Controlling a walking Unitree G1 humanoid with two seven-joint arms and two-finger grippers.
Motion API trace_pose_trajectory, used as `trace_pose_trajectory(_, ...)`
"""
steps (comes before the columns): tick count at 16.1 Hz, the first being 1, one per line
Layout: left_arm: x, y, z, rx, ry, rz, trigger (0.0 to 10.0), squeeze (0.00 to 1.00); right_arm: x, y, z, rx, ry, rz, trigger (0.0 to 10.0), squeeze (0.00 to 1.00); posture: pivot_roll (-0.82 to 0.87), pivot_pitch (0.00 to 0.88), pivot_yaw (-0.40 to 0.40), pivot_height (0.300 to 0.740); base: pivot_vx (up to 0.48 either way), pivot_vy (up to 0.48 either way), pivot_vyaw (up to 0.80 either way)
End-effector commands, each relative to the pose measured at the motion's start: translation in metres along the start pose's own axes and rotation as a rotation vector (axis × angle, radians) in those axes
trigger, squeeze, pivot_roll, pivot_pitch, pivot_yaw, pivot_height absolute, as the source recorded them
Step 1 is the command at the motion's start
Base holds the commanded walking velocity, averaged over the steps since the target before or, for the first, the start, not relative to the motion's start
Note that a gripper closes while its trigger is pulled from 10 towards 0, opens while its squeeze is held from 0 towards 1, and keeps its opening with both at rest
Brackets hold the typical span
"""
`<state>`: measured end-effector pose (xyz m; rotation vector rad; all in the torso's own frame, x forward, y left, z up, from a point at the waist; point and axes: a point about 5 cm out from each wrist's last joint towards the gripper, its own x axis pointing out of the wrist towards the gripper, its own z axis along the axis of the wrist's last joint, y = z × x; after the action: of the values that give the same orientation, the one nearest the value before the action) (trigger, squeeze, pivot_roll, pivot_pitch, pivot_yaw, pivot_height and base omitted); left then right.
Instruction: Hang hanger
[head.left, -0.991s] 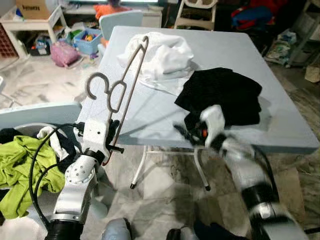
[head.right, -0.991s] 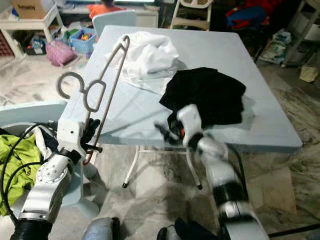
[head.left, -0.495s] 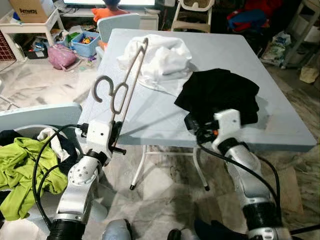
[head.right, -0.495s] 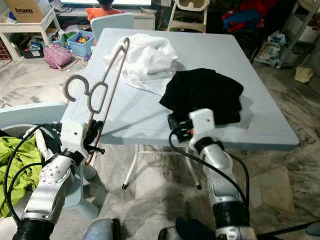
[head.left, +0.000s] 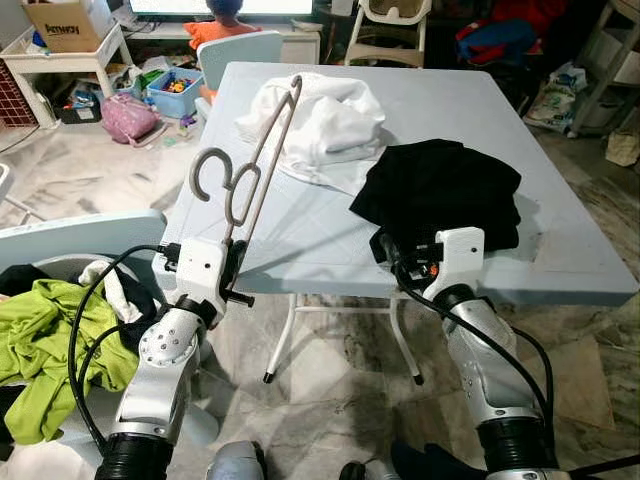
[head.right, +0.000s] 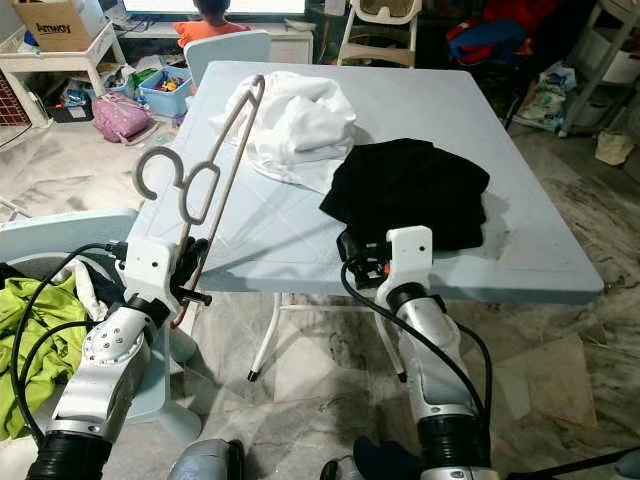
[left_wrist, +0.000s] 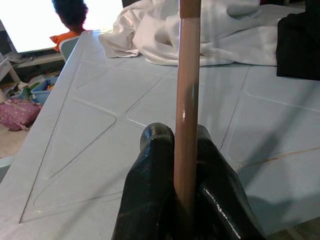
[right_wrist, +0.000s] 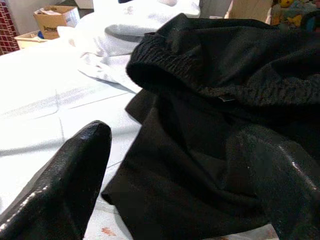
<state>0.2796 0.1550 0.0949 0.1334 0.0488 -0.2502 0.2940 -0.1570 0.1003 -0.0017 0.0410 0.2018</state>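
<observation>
Left gripper (head.left: 232, 262), just above the near left corner of the pale blue square plastic table (head.left: 300, 225), clenched on the lower end of a grey metal clothes hanger (head.left: 255, 160), black fingers (left_wrist: 152, 185) pressed on either side of its rod. Hanger held up, leaning away over the table's left part, hook curling out to the left, top end reaching in front of the crumpled white cloth garment (head.left: 325, 115). Right gripper (head.left: 392, 252) at the table's near edge, released, fingers (right_wrist: 60, 182) spread wide and pointing at the bunched black fabric garment (head.left: 440, 185), just beside its near hem, contact impossible to tell. White garment at the far left of the tabletop, black one to its right, edges meeting. Lime green clothing (head.left: 45, 340) heaped on a pale blue round chair (head.left: 80, 230) at the left. Beyond the table: pink bag (head.left: 130, 112), blue toy bin (head.left: 178, 85), cardboard box (head.left: 68, 22), a person in an orange top (head.left: 225, 15).
</observation>
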Motion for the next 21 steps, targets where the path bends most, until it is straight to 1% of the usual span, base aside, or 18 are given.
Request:
trace_pose_trajectory(1,0.0008,-0.0024,-0.0022,0.003,0.012,-0.017,10.0,0.0,0.0011,-0.0031,0.0056,-0.01,-0.012,-0.016,10.0,0.0,-0.01,0.003,-0.023,0.74,0.0,0.0,0.0)
trace_pose_trajectory(3,-0.0003,-0.003,-0.0036,0.004,0.018,-0.02,10.0,0.0,0.0009,-0.0027,0.0041,0.001,0.009,-0.035,10.0,0.0,-0.01,0.003,-0.023,0.74,0.0,0.0,0.0)
trace_pose_trajectory(5,-0.0003,-0.0021,-0.0045,0.005,0.022,-0.018,10.0,0.0,0.0007,-0.001,0.0032,0.01,0.021,-0.031,10.0,0.0,-0.01,0.003,-0.023,0.74,-0.257,0.0,0.0)
trace_pose_trajectory(15,0.0004,-0.0034,-0.0045,0.004,0.022,-0.026,10.0,0.0,0.0023,-0.0009,0.0027,0.02,0.041,-0.03,10.0,0.0,-0.01,0.003,-0.028,0.74,-0.426,0.0,0.0)
trace_pose_trajectory(17,0.0008,-0.0024,-0.0044,0.002,0.019,-0.028,10.0,0.0,0.0037,-0.0004,0.0027,0.022,0.044,-0.033,10.0,0.0,-0.01,0.002,-0.029,0.74,-0.339,0.0,0.0)
trace_pose_trajectory(18,0.001,-0.0025,-0.0043,0.001,0.018,-0.03,10.0,0.0,0.0041,-0.0005,0.0026,0.022,0.047,-0.032,10.0,0.0,-0.01,0.001,-0.029,0.74,0.0,0.0,0.0)
trace_pose_trajectory(20,0.0008,-0.0028,-0.0047,-0.007,0.019,-0.027,10.0,0.0,0.0061,0.0035,0.0025,-0.024,0.061,0.004,10.0,0.0,-0.01,0.001,-0.029,0.74,0.0,0.0,0.0)
trace_pose_trajectory(21,0.0011,-0.0028,-0.0049,-0.009,0.019,-0.027,10.0,0.0,0.0068,0.0033,0.003,-0.046,0.055,-0.003,10.0,0.0,-0.01,0.001,-0.029,0.74,0.0,0.0,0.0)
